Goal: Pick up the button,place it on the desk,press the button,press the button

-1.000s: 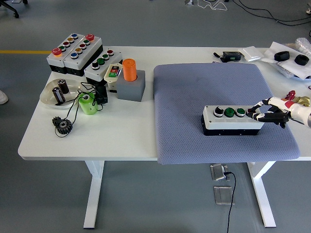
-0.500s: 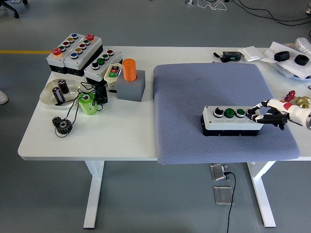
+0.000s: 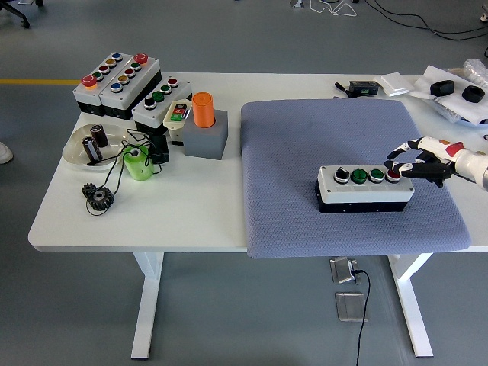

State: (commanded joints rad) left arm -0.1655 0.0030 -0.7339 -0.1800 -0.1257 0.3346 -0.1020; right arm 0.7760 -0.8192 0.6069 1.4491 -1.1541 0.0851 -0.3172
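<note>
Robot hand [image 3: 418, 160] on the right — fingers spread, holding nothing — hovers beside the button box [image 3: 365, 188].

Only my right arm is in shot, coming in from the right edge with the wrist roughly level. The right hand [image 3: 422, 158] is held out toward the left, palm side down as far as I can tell. Fingers [image 3: 402, 149] are loosely spread and a bit bent, black tips pointing left and slightly down, not wrapped around anything. Thumb sits lower, under the others. Left arm doesn't show at all.
</note>
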